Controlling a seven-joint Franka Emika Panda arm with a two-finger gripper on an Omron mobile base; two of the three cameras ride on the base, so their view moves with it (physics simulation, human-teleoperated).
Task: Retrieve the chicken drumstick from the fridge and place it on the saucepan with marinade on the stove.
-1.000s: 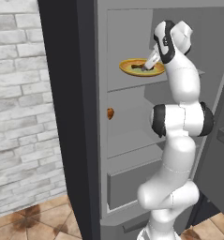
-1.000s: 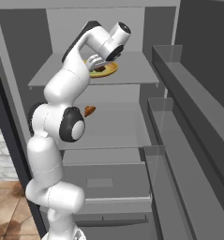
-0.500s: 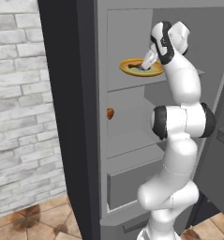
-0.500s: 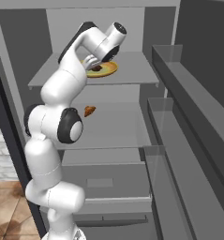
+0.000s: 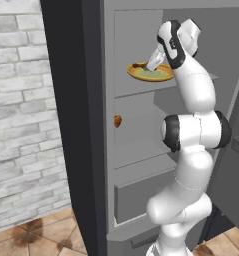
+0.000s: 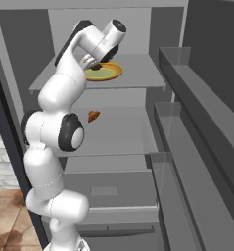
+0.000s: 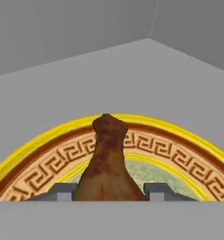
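Observation:
The chicken drumstick [image 7: 106, 157] lies on a round yellow-rimmed plate [image 7: 193, 139], its narrow end pointing away from the hand. My gripper [image 7: 106, 193] is shut on its thick end, with one fingertip [image 7: 62, 192] on each side. The plate [image 5: 158, 76] rests on the upper shelf of the open fridge [image 5: 91, 125], and my gripper [image 5: 152, 65] reaches down onto it from the right. From the other side, the gripper [image 6: 92, 63] sits over the plate [image 6: 108, 72]. The saucepan and the stove are out of view.
A small orange-brown lump [image 5: 117, 120] [image 6: 93, 115] lies on the shelf below. Door shelves [image 6: 197, 122] jut out on the right. A closed drawer [image 6: 108, 188] sits lower in the fridge. A white brick wall [image 5: 21, 125] stands to the left.
The jaws have closed on the drumstick's thick end. The hand stays over the plate and the arm has shifted a little to the left.

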